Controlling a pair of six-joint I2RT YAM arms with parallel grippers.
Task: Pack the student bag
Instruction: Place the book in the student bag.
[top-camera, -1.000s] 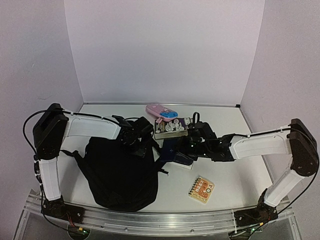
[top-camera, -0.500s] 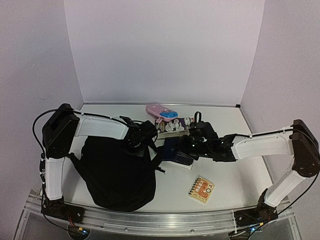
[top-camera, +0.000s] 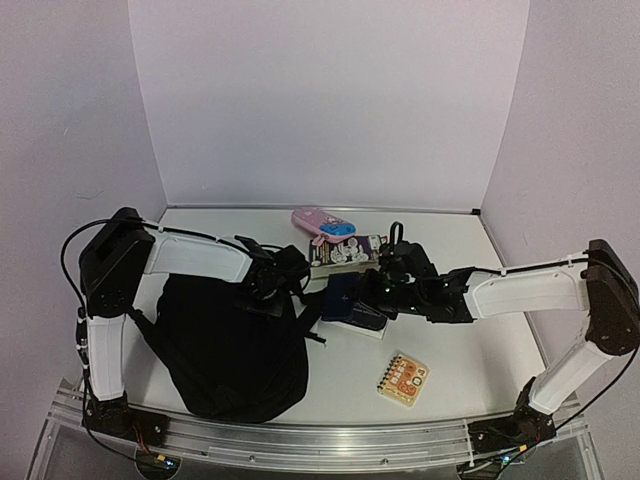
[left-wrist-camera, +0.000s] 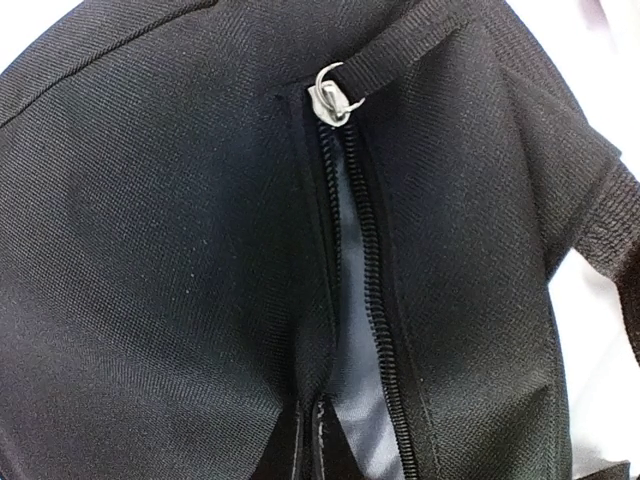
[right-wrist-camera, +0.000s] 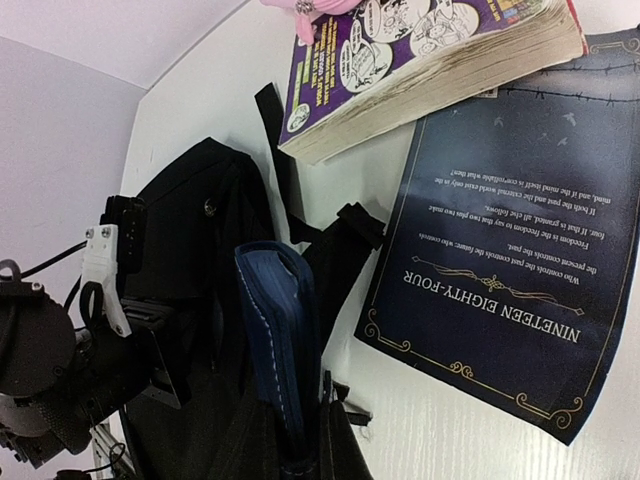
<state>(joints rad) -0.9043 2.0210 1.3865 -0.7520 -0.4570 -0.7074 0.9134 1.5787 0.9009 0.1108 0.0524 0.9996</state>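
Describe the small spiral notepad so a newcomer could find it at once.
Start at the big black student bag at the near left. Going right, past it, the spiral notepad lies alone. Unlike the dark-blue book and purple paperback farther back, it is small, cream and orange, wire-bound along one edge.

Narrow zipper slit (left-wrist-camera: 352, 320), books (top-camera: 345, 255) beside bag (top-camera: 230, 345)
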